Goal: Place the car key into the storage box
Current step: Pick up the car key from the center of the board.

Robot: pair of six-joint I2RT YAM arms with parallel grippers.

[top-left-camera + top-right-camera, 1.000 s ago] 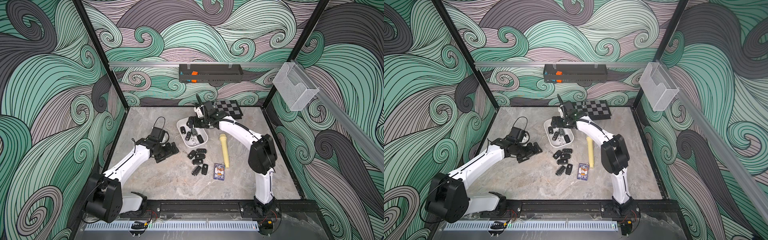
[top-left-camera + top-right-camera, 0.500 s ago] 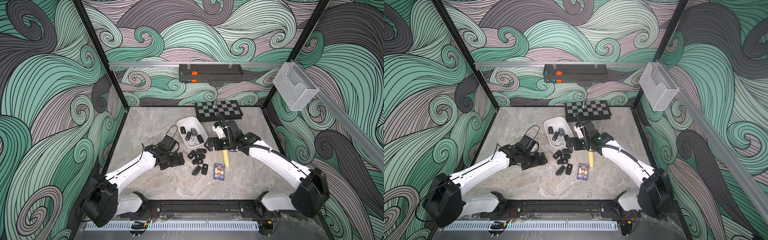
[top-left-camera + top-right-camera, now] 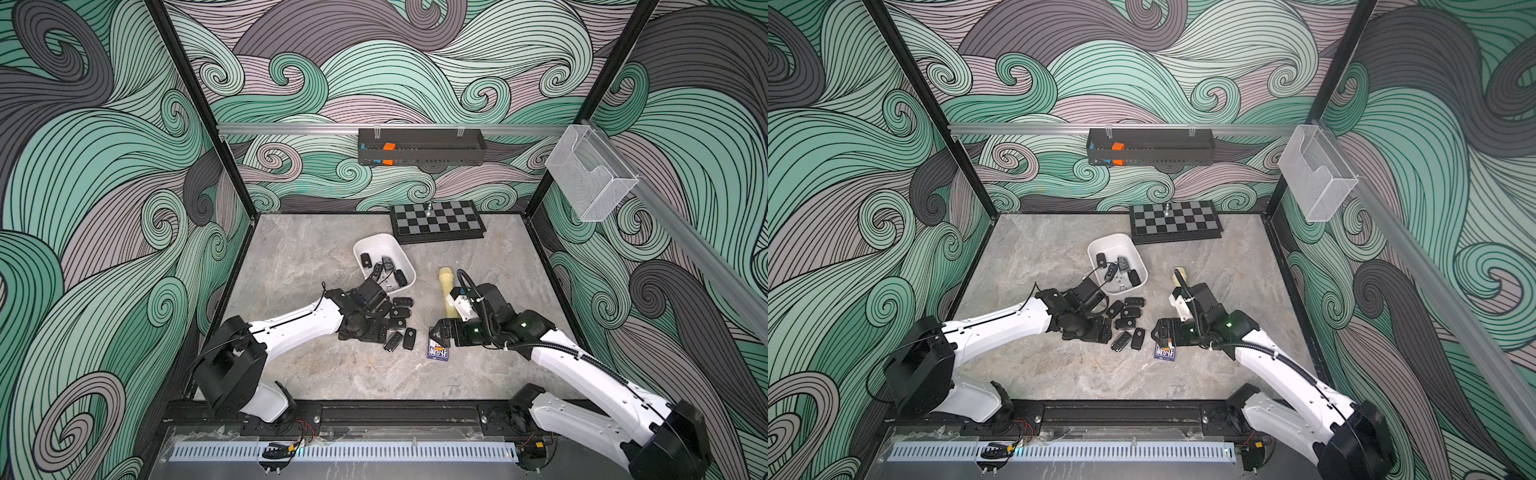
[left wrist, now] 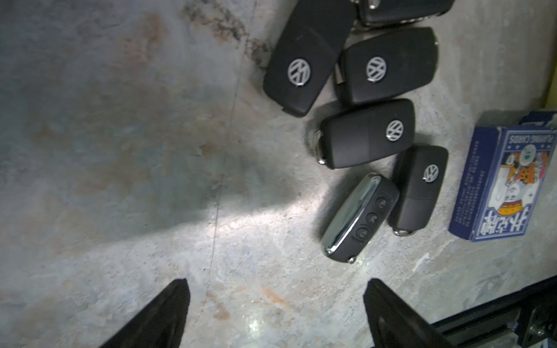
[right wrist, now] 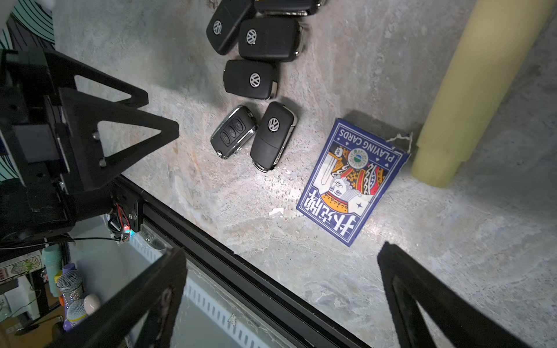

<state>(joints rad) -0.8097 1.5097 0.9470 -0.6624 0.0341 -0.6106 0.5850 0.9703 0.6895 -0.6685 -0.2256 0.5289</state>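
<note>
**Setting.** Enclosure with walls (image 3: 374, 83) in a teal and grey swirl pattern, over a grey marbled worktop (image 3: 291, 257). A chessboard (image 3: 436, 218) lies at the back. On the rail above hang a black tray (image 3: 419, 151) and a wire basket (image 3: 590, 178). None of these bear on the task.

**Item 1.** Storage box (image 3: 380, 246): white tub, mid-worktop, seen in both top views. It holds several black stowed keys (image 3: 365, 260).

**Item 2.** Loose keys (image 3: 401, 312): a cluster lying flat on the worktop just beside the box's near end, most touching a neighbour. The left wrist view shows four badged fobs in full and a chrome-edged key (image 4: 358, 218) lying against one of them.

**Item 3.** Left gripper (image 4: 275, 283): jaws wide, nothing between them. It hangs low over bare worktop just beside the cluster, not over any key.

**Item 4.** Right gripper (image 5: 283, 250): jaws wide, empty. It is near the playing-card pack (image 5: 352, 180), which lies just beside the end of a cream cylinder (image 5: 482, 75).

**Hazards, as judged.**
- (a) The keys lie touching, so a closing jaw may catch two or shove a neighbour away.
- (b) Flat fobs on hard stone give little to get under, and the chrome edge looks slick and may slip out.
- (c) Both arms crowd the same patch, so reaching together risks a knock.
- (d) A thin cable on the left arm appears to arc over the box rim, though contact cannot be made out. A lift might drag the light tub.
- (e) A sweep by the right arm could push the card pack into the cluster.
</note>
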